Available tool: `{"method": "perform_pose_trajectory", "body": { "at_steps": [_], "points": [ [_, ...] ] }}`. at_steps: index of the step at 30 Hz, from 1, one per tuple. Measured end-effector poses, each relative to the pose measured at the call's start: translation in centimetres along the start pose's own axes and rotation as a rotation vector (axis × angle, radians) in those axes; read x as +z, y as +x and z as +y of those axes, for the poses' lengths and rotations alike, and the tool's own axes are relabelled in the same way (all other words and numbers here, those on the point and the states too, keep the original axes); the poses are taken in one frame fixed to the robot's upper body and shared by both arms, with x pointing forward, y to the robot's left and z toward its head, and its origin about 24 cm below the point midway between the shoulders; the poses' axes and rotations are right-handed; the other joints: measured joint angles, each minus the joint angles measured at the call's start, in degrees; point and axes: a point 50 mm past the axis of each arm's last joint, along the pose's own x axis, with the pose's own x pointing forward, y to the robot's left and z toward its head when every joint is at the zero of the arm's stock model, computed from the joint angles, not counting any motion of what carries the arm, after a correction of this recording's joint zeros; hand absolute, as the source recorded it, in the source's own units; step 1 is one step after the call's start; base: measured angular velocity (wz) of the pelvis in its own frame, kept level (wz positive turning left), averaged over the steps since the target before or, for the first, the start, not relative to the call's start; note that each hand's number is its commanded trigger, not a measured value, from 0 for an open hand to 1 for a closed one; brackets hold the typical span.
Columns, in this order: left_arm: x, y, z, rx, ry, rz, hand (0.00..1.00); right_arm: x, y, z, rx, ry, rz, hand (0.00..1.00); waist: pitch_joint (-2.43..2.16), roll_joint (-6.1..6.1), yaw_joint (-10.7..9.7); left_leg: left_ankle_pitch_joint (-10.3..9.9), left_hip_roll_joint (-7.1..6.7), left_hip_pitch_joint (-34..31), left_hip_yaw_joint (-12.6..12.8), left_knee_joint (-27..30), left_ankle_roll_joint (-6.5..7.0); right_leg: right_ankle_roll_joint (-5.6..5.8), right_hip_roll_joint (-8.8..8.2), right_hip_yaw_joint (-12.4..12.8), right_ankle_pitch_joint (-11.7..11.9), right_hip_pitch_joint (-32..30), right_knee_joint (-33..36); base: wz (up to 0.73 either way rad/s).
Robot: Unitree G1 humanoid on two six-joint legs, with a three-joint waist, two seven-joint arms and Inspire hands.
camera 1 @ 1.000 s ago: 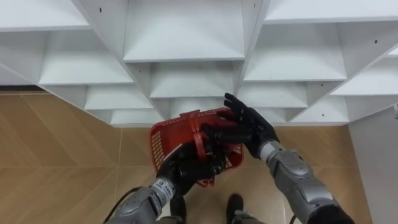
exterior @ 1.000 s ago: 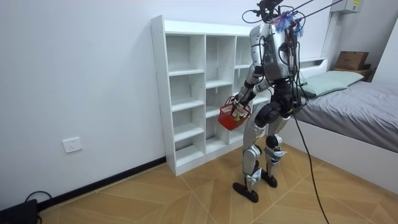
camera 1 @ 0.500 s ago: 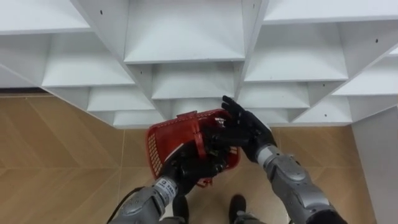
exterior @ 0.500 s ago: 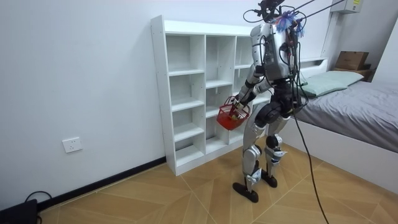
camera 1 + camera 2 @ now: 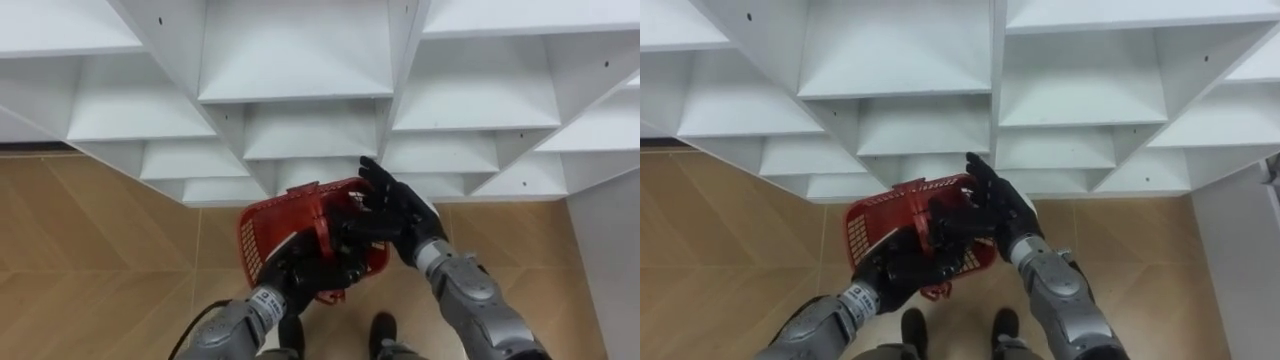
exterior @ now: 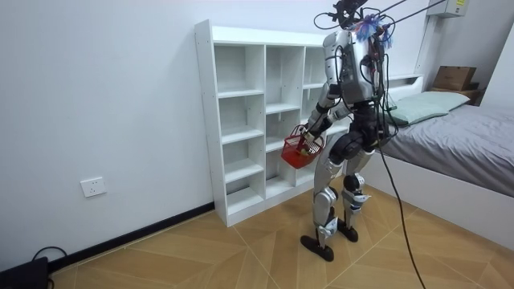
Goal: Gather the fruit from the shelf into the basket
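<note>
White closet [image 6: 241, 132], wood floor [image 6: 201, 249], grey bed [image 6: 458, 144]

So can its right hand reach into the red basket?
Probably yes: the right hand hovers over the open red basket, and the left hand gripping its handle leaves the way free.

Red basket [image 5: 256, 236], white closet [image 5: 296, 60], tan wooden floor [image 5: 90, 262].
</note>
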Motion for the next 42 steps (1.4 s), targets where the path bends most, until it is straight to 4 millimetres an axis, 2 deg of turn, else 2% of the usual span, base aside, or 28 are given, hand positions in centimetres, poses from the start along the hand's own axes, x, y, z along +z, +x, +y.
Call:
{"method": "perform_pose_trajectory", "body": {
  "at_steps": [11, 19, 26, 29, 34, 38, 42],
  "points": [
    [-1.8, -1.5, 1.3, 0.046, 0.205, 0.106, 1.00, -3.0, -2.0, 0.5, -0.005, 0.034, 0.080, 0.00, -0.04, -0.15, -0.2, 0.0, 0.40, 2.0, 1.0, -0.7, -0.03, -0.15, 0.32, 0.2, 0.7, 1.7, -1.2, -0.05],
    [-4.0, -3.8, 4.9, 0.180, 0.382, 0.252, 1.00, -5.2, -3.5, -0.4, 0.008, 0.001, 0.170, 0.00, -0.13, -0.54, -0.4, 0.3, 0.38, 6.3, 1.5, -3.0, -0.43, -0.18, 0.78, 0.7, 0.8, 5.3, -3.0, -0.05],
    [-6.2, -6.6, 7.5, 0.310, 0.317, 0.343, 1.00, -6.4, -5.0, -2.0, -0.035, -0.070, 0.216, 0.00, -0.15, -1.09, -0.9, 0.3, 0.23, 10.5, 1.1, -4.9, -0.56, 0.01, 0.89, -0.3, 0.7, 10.1, -5.0, 0.04],
    [-7.4, -8.0, 8.6, 0.382, 0.283, 0.394, 1.00, -7.8, -5.9, -3.1, -0.087, -0.055, 0.271, 0.00, -0.21, -1.30, -1.6, 0.4, -0.33, 12.9, 0.0, -6.3, -0.62, 0.42, 0.95, -1.2, 0.3, 12.9, -6.6, 0.17],
    [-9.0, -11.0, 10.1, 0.541, 0.186, 0.425, 1.00, -10.9, -9.1, -3.9, -0.209, -0.008, 0.377, 0.00, -1.09, -2.65, -1.4, 0.0, -0.53, 17.9, -0.2, -8.4, -0.72, 0.88, 1.28, -1.6, 0.2, 18.7, -9.3, 0.07],
    [-10.1, -12.6, 10.2, 0.592, 0.138, 0.445, 1.00, -13.0, -11.4, -4.9, -0.324, 0.012, 0.468, 0.00, -1.16, -2.51, -1.1, -0.7, -0.60, 21.3, 0.0, -9.2, -0.78, 1.33, 1.50, -1.5, 0.0, 22.4, -11.1, -0.01],
    [-11.5, -14.1, 10.0, 0.668, 0.049, 0.449, 1.00, -15.4, -14.5, -5.9, -0.442, 0.054, 0.586, 0.00, -1.24, -2.33, -0.9, -1.1, -0.86, 24.6, 0.0, -10.4, -0.86, 1.71, 1.46, -1.6, -0.7, 25.6, -11.7, 0.01]
  ]
}}
